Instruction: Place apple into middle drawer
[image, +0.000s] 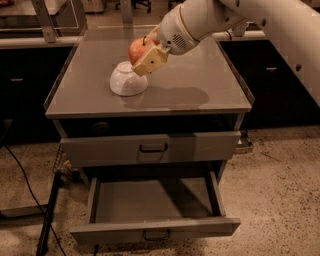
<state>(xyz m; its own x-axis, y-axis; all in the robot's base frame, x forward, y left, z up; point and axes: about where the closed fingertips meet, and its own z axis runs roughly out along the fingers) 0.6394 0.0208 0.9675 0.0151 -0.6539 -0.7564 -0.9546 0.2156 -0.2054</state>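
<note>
The red-orange apple (138, 49) is held in my gripper (145, 56), lifted above the grey cabinet top (200, 90). The gripper's pale fingers (150, 62) are shut on the apple, just right of and above the upturned white bowl (128, 79). The middle drawer (152, 206) is pulled open at the bottom of the cabinet, its grey inside bare, with a dark bar handle (156, 234) on its front. My white arm reaches in from the upper right.
A shut grey drawer front (150, 148) with a dark handle sits above the open drawer. Black cables (47, 215) run on the speckled floor at left. Dark counters and cabinets stand behind.
</note>
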